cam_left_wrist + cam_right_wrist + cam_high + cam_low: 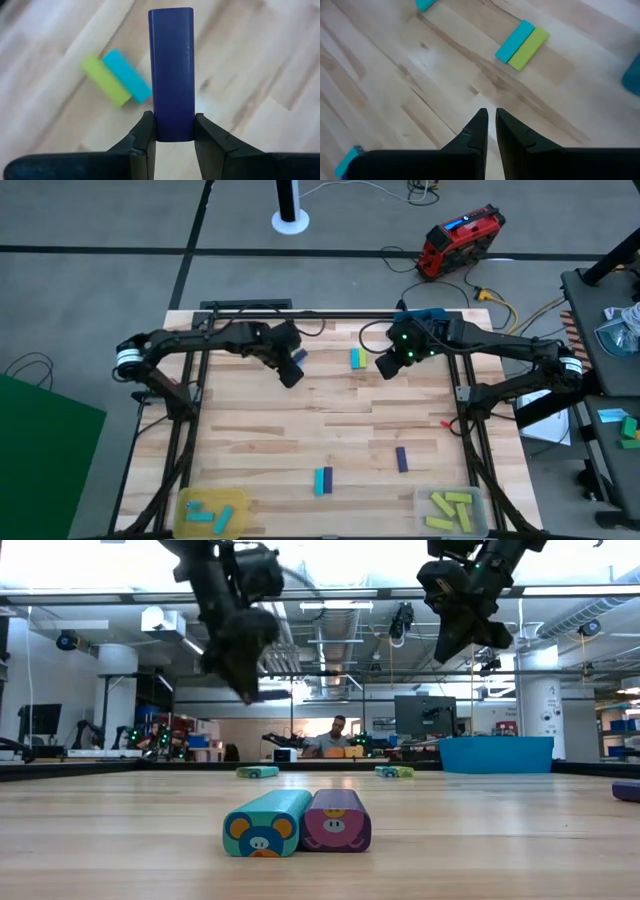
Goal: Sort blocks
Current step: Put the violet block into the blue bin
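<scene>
the left gripper (174, 131) hangs above the far middle of the worktop (250, 430), clenched on a dark purple block (171, 72). just right of it a cyan and yellow-green pair (355, 358) lies side by side. the right gripper (491, 125), fingers nearly together and grasping nothing, hovers right of that pair. nearer, a cyan-purple pair (322, 480) and another purple block (402, 459) lie apart.

3 trays (212, 513), 2 grippers (290, 370)
</scene>
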### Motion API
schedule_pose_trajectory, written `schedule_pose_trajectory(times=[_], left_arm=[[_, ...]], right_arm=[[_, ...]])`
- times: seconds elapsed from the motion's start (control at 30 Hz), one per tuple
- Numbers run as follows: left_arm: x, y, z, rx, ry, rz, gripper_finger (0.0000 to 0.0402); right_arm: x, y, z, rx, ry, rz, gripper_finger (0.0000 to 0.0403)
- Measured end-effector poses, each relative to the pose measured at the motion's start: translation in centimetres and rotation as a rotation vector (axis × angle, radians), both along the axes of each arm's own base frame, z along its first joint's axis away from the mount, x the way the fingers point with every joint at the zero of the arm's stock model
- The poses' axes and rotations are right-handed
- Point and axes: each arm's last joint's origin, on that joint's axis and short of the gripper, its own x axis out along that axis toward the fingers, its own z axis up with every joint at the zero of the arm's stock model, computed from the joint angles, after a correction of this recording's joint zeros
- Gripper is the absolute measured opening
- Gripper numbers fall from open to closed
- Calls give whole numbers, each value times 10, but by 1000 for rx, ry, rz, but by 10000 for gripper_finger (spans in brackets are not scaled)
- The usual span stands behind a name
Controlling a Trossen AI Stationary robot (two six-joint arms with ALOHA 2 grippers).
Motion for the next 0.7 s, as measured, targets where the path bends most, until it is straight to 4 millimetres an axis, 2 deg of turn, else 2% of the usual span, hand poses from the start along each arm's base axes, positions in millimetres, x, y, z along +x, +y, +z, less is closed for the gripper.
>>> schedule_pose_trajectory(times=[0.2, 0.4, 0.53, 0.7], left_arm=[[24, -18, 21, 187, -21, -232, 79], [49, -38, 40, 398, -69, -342, 79], [57, -45, 48, 464, -111, -353, 79], [61, -50, 53, 492, -150, -361, 79]], right_arm=[[8, -1, 3, 91, -106, -76, 27], [25, -7, 7, 124, -256, -118, 39], [32, -8, 13, 106, -342, -102, 74], [34, -8, 17, 131, -394, -66, 137]])
